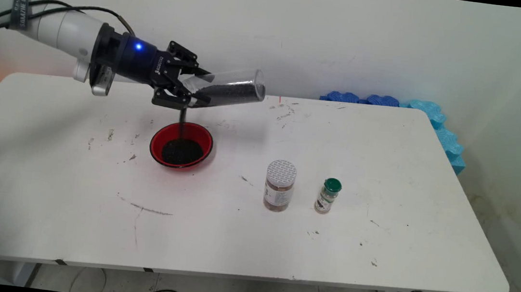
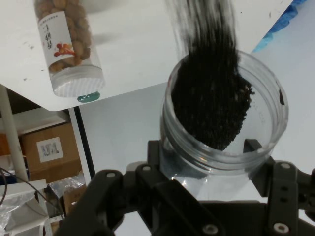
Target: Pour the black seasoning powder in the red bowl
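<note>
One red bowl (image 1: 181, 145) sits on the one white table (image 1: 231, 239). Three jars in all: one clear jar (image 1: 227, 93) of black grains up in the single gripper (image 1: 192, 91), one white-lidded jar (image 1: 279, 185) at the bowl's four o'clock, and one small green-capped jar (image 1: 328, 195) just beyond it.

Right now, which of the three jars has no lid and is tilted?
The clear jar of black grains, held in the tool above the red bowl. The white-lidded jar and green-capped jar stand upright, closed.
</note>
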Controlling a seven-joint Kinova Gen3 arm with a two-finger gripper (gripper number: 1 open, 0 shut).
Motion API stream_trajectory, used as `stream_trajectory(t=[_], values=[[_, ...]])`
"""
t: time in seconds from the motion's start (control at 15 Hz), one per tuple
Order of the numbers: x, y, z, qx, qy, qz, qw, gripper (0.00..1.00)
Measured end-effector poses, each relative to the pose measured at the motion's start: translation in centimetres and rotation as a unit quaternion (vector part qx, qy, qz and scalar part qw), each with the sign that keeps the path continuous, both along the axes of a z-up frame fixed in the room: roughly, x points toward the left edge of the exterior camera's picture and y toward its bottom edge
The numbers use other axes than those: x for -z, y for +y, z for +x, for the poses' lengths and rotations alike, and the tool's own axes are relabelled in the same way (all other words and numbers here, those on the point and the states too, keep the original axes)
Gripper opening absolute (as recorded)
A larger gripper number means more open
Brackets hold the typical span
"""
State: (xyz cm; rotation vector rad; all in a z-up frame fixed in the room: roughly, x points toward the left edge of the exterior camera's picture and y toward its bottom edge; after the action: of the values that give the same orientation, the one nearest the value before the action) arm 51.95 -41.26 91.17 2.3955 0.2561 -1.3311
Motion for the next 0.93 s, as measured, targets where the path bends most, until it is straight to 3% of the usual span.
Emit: stream_trajectory(t=[0.93], values=[[0.27,0.03,0.34,0.029,-0.025,-0.031,0.9988,0.0]])
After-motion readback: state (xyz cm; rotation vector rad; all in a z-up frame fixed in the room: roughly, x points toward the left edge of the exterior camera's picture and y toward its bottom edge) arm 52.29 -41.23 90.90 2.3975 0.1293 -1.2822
